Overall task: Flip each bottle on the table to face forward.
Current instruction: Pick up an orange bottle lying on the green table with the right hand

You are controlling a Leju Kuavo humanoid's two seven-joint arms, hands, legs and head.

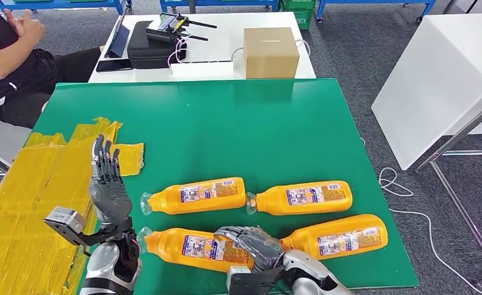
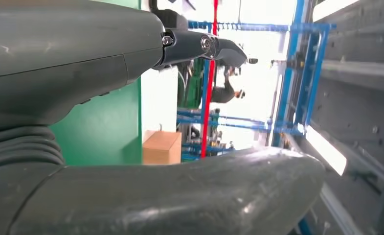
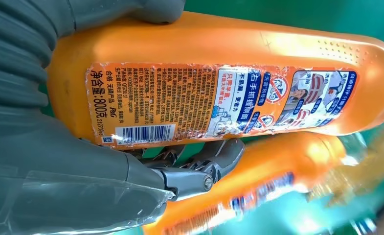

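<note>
Right hand (image 1: pixel 253 243) grips the near-left bottle (image 1: pixel 189 247).

The orange plastic bottle (image 1: pixel 192 246) under the grey right hand (image 1: pixel 255 243) carries a white, blue and orange printed label with a black barcode. Three more orange plastic bottles (image 1: pixel 195 195) lie beyond that hand on the green table cover (image 1: pixel 226 129). Yellow tape strips (image 1: pixel 35 184) lie beside the grey left hand (image 1: pixel 106 184).

On the orange bottle (image 3: pixel 219 73) label we read "净含量:800克", "P&G" and a barcode; the other bottles' print is too small.
</note>
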